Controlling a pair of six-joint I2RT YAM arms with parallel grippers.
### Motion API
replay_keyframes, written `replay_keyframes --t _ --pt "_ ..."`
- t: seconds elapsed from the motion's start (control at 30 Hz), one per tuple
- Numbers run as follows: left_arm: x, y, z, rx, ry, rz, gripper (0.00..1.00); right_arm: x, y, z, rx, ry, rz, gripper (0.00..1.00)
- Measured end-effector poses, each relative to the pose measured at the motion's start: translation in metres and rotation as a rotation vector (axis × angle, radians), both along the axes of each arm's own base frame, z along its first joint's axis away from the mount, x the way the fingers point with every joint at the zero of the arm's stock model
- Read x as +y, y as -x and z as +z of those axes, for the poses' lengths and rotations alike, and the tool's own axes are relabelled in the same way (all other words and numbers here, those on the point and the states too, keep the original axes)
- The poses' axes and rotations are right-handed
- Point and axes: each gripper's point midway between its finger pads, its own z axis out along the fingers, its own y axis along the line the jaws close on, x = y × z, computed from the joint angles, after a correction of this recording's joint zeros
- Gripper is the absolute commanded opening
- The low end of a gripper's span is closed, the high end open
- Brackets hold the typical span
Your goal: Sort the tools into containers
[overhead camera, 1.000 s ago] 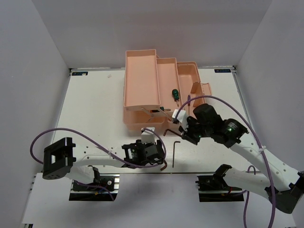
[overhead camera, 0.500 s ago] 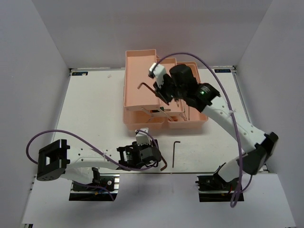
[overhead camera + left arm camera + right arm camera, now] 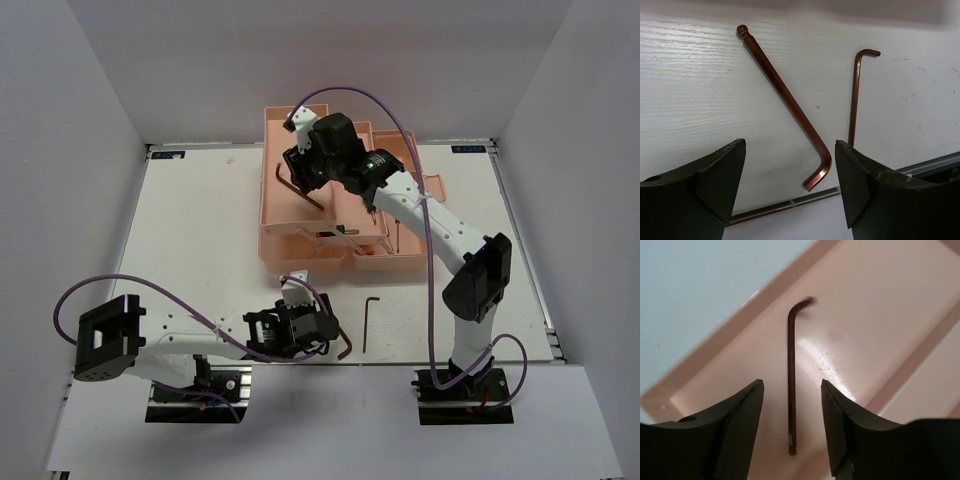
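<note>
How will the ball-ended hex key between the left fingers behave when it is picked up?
The hex key is a thin metal rod, so it is probably stiff and light. It lies flat on the table, so the fingers may slip off its smooth, narrow sides. Its bent end should keep it from rolling.

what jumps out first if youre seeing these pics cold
The salmon-pink toolbox at the far side of the table stands out, the right arm stretched over its big left tray. There the right fingers stand apart, a dark hex key in the tray between them, touching neither. Near the front edge the left fingers hang open above two more hex keys on the white table.
</note>
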Motion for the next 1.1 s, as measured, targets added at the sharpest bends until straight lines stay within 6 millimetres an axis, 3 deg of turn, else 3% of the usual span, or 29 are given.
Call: replay_keyframes --t 0.1,0.23,0.33,0.47,0.5,0.6,0.67,0.73,0.83,0.9,0.97,1.1 --pt "-0.001 -0.002 -0.003 -0.002 0.026 0.01 0.82 -0.003 -0.005 -0.009 0.024 0.007 -0.005 0.63" --pt "-0.004 -0.006 -0.009 -0.009 0.023 0.026 0.84 -0.026 -0.007 0.014 -0.006 -0.017 -0.035 0.63" --pt "-0.015 -0.01 -0.01 -0.009 -0.007 0.044 0.86 -0.069 0.001 0.042 -0.07 -0.03 -0.118 0.64" --pt "-0.048 -0.021 0.0 -0.001 -0.025 0.103 0.87 -0.157 0.024 0.08 -0.197 -0.064 -0.272 0.66" --pt "-0.056 -0.024 0.001 0.002 -0.029 0.117 0.85 -0.18 0.034 0.08 -0.216 -0.067 -0.313 0.66" --pt "-0.076 -0.03 0.0 0.023 -0.059 0.168 0.75 -0.227 0.062 0.058 -0.224 -0.049 -0.392 0.66" --pt "-0.082 -0.031 -0.007 0.051 -0.104 0.209 0.7 -0.243 0.078 0.028 -0.194 -0.022 -0.408 0.66" --pt "-0.083 -0.031 -0.016 0.074 -0.156 0.245 0.7 -0.255 0.093 -0.015 -0.121 0.036 -0.415 0.66" --pt "-0.07 -0.027 -0.029 0.1 -0.227 0.28 0.7 -0.269 0.106 -0.073 0.001 0.124 -0.428 0.66" --pt "-0.058 -0.023 -0.033 0.116 -0.271 0.295 0.7 -0.277 0.115 -0.099 0.065 0.157 -0.438 0.66" --pt "-0.052 -0.022 -0.033 0.121 -0.285 0.309 0.7 -0.282 0.123 -0.113 0.106 0.164 -0.449 0.66" --pt "-0.04 -0.019 -0.037 0.132 -0.313 0.332 0.6 -0.286 0.129 -0.12 0.131 0.131 -0.47 0.66"
